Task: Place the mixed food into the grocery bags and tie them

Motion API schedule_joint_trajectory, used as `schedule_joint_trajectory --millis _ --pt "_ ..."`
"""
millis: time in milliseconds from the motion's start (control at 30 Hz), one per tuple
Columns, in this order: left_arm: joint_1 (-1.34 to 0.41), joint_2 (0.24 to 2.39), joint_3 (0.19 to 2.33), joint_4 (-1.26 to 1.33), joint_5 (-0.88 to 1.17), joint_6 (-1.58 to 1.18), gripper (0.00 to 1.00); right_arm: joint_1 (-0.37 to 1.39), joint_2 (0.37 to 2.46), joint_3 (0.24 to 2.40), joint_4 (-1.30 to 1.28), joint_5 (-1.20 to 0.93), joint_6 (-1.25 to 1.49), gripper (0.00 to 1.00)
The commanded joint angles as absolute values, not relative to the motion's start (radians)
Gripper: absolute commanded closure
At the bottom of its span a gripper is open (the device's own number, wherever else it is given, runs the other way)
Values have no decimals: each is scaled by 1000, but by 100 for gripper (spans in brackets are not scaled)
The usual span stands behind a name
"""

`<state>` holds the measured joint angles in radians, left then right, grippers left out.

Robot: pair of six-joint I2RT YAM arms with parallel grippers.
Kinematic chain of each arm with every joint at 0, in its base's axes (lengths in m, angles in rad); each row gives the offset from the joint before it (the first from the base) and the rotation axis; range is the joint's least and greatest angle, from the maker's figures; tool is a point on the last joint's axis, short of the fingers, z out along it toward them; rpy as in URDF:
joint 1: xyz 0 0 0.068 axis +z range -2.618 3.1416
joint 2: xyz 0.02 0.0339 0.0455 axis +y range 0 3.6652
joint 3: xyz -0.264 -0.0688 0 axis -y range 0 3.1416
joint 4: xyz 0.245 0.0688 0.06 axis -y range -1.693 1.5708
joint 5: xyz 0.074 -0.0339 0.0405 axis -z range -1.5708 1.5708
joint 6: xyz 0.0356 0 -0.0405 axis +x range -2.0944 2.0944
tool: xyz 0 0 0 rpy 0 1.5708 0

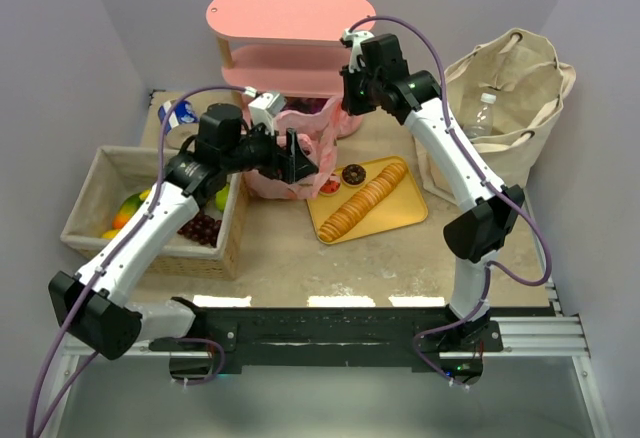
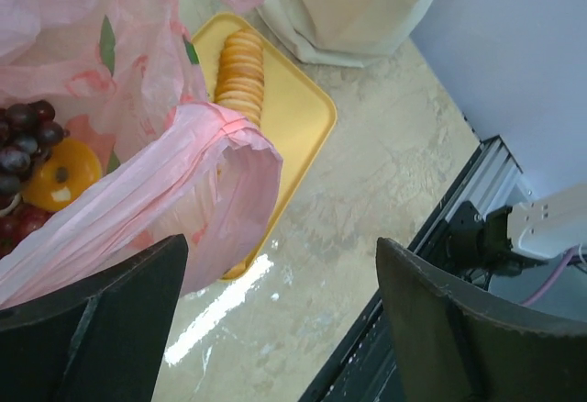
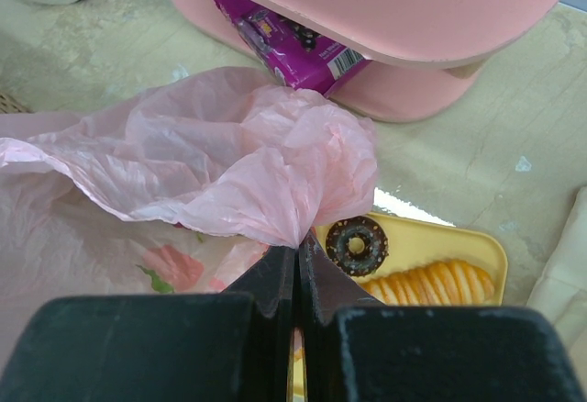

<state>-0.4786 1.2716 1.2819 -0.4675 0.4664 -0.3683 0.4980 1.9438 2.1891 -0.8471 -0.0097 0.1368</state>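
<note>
The pink plastic bag (image 1: 272, 180) stands in the middle of the table, left of the tray. My right gripper (image 3: 298, 255) is shut on a bunched piece of the bag's (image 3: 229, 163) top edge and holds it up. In the top view that gripper (image 1: 343, 110) hangs over the bag's far right side. My left gripper (image 2: 284, 319) is open and empty, and a twisted bag handle (image 2: 183, 191) lies beside its left finger. Dark grapes (image 2: 23, 140) and an orange fruit (image 2: 60, 173) show inside the bag. The beige canvas bag (image 1: 510, 88) stands at the right with a water bottle (image 1: 483, 113) in it.
A yellow tray (image 1: 400, 213) holds a long sliced bread loaf and a chocolate donut (image 1: 353, 173). A woven basket (image 1: 95, 173) with fruit and grapes sits at the left. A pink three-tier shelf (image 1: 290, 13) stands at the back, with a purple packet (image 3: 284, 39) on its bottom tier. A can (image 1: 178, 113) lies behind the basket.
</note>
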Motion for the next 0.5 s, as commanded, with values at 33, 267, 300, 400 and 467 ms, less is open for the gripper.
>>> schedule_joint_trajectory --millis 33,267,300,400,467 --pt "-485 1272 1220 -183 408 -474 11 497 1905 2180 -827 3 123 100" --pt "-508 1354 1187 -63 394 -526 10 497 1904 2181 -825 5 123 100" --pt "-509 1361 1183 -40 394 -535 11 497 1905 2181 -827 3 123 100" --pt "-512 1387 1180 18 400 -575 16 495 1905 2181 -825 5 123 100" --pt "-517 1417 1183 26 390 -590 19 495 1904 2180 -821 5 124 100"
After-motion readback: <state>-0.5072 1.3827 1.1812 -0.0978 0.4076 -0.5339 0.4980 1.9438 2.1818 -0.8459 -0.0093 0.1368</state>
